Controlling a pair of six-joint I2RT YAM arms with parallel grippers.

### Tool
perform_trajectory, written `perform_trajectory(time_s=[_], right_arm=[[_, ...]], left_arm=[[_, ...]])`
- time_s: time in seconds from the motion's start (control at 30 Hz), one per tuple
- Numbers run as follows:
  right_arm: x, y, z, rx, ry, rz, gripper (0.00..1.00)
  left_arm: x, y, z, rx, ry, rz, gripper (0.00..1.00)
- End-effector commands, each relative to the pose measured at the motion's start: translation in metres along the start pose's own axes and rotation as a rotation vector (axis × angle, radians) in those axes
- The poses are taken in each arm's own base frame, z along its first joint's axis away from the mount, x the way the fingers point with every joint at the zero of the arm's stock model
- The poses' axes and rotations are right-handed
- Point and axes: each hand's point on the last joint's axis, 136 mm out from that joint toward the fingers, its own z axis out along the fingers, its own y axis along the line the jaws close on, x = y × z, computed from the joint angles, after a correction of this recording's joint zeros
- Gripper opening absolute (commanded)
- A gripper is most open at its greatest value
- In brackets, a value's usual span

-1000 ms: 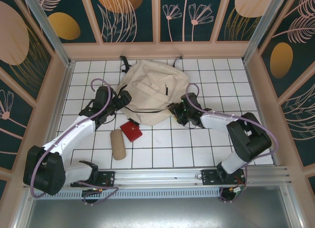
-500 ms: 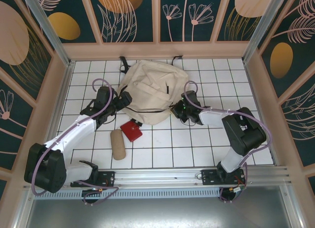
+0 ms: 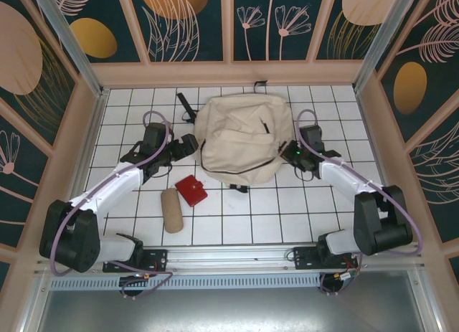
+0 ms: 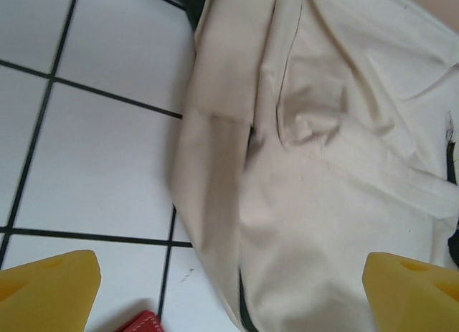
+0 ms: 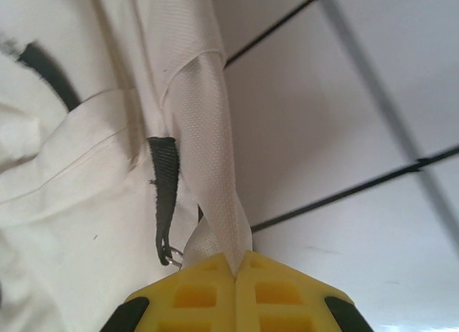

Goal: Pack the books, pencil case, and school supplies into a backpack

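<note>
A white tiled table [image 3: 237, 217] sits inside a booth walled with dark floral panels [image 3: 186, 24]. The beige backpack [image 3: 240, 135] lies flat toward the table's far middle. At the backpack's right edge, the right gripper [image 5: 235, 271] is pinched tight on a fold of its cream fabric. Just beside the backpack's left edge, the left gripper [image 3: 191, 144] hangs with jaws wide apart, holding nothing. Near the backpack's lower left corner lies the red square [image 3: 191, 191], and just past that the tan pencil case [image 3: 171, 210].
</note>
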Motion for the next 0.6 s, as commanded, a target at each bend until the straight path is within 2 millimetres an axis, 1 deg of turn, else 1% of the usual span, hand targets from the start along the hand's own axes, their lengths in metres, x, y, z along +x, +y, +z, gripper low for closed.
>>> perform_trajectory(time_s=[0.0,0.03,0.07,0.1,0.13,0.23,0.3,0.33,0.43,0.57], right_arm=[[-0.014,-0.035,-0.016,0.094,-0.038,-0.038,0.04],[-0.021,-0.036,-0.020,0.105,-0.054,-0.036,0.21],[-0.028,-0.035,-0.024,0.111,-0.075,-0.042,0.32],[-0.036,-0.030,-0.030,0.108,-0.099,-0.055,0.42],[-0.044,-0.022,-0.036,0.093,-0.122,-0.067,0.49],[-0.063,-0.001,-0.049,0.053,-0.165,-0.094,0.55],[-0.067,0.013,-0.048,0.008,-0.163,-0.117,0.56],[-0.067,0.020,-0.044,-0.021,-0.143,-0.131,0.56],[-0.061,0.039,-0.025,-0.084,-0.068,-0.197,0.55],[-0.057,0.052,0.008,-0.046,0.032,-0.337,0.50]], left_arm=[[-0.011,-0.028,0.000,0.106,-0.008,0.050,0.95],[-0.011,-0.033,0.002,0.119,-0.005,0.055,0.97],[-0.011,-0.037,0.004,0.128,-0.002,0.061,0.98],[-0.011,-0.041,0.006,0.134,0.002,0.067,0.98],[-0.011,-0.046,0.008,0.138,0.006,0.071,0.99],[-0.010,-0.058,0.014,0.147,0.019,0.084,0.98],[-0.005,-0.062,0.021,0.148,0.035,0.088,0.98],[-0.011,-0.071,0.022,0.164,0.026,0.093,0.99],[-0.013,-0.084,0.033,0.181,0.035,0.092,0.98],[-0.012,-0.096,0.049,0.217,0.056,0.050,0.98]])
